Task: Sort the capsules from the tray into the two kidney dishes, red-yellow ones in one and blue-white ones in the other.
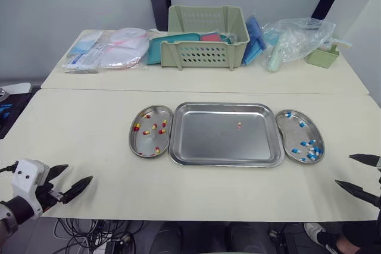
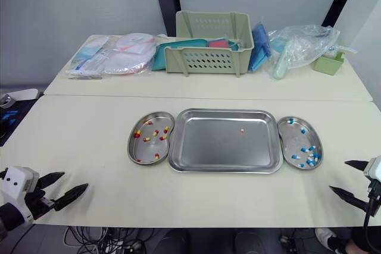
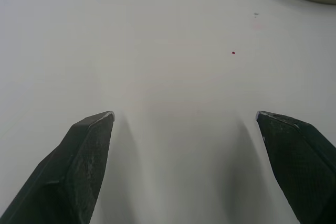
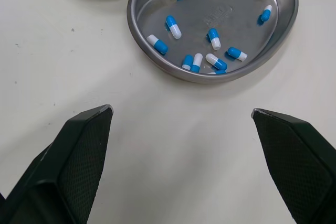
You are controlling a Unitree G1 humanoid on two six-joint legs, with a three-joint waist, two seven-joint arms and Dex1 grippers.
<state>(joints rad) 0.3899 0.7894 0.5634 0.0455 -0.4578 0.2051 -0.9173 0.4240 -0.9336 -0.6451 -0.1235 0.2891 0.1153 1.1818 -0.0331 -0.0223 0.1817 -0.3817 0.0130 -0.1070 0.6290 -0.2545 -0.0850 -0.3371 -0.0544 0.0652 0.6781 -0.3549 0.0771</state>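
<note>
- 1 red-yel capsule (image 1: pixel 239 125) left in tray (image 1: pixel 202 147), near centre, flat on bare steel.
- Left gripper (image 1: pixel 77 173) & right gripper (image 1: pixel 344 169): both spread wide, empty, over table (image 1: pixel 89 135) front edge.
- Capsule prob. v. light, slick, apt to roll; pinch across mid-body, gently, as shell may dent.

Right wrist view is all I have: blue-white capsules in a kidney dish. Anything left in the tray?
Observer: One capsule lies in the tray, right of centre. It looks red-yellow.
Operator: Where's its dish?
Observer: The red-yellow dish sits against the tray's left side, opposite yours.
Operator: Is the other arm free to take it?
Observer: The left gripper is open and empty, by the near edge of the table, left of that dish.
</note>
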